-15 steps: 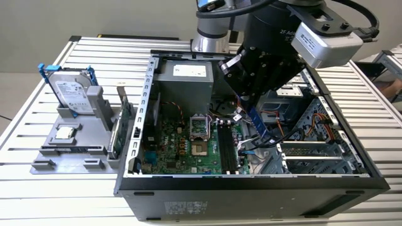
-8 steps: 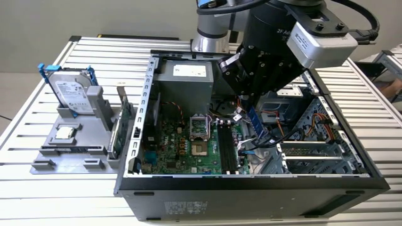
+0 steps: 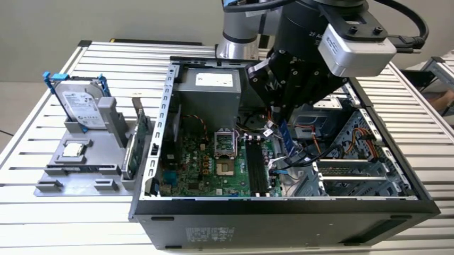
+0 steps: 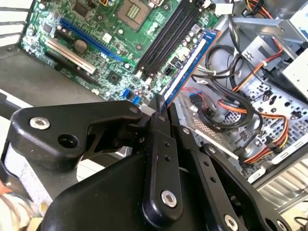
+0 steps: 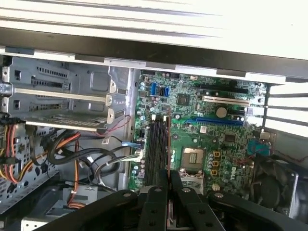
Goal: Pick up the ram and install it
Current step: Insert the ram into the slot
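**A:** Where's the ram (image 4: 190, 65)?

**B:** Pinched in the gripper (image 4: 159, 108). The fingers are pressed together near its middle. The rest juts out over the board (image 4: 96, 29) inside the case (image 3: 284, 212). It runs lengthwise along the slots (image 4: 168, 36), held clear of them, so it isn't seated.

**A:** Is it lined up?

**B:** Roughly. In the first wrist view it shows edge-on, along the side of the slot bank nearest the socket (image 5: 195, 156). I can't tell which slot it sits over.

**A:** What worries you?

**B:** Mostly the grip. It's held near its middle, so I'd expect any push on the far end to swivel it between the fingers. A small twist could land it on a slot wall, or between two slots. Pressing then would likely bend the stick or load the board.

**A:** Anything else?

**B:** I can't see its notch or whether the slot latches are open. If either is wrong, it would probably jam. The cables (image 4: 216, 113) also lie just beside the slots, and a loop could catch the far end.
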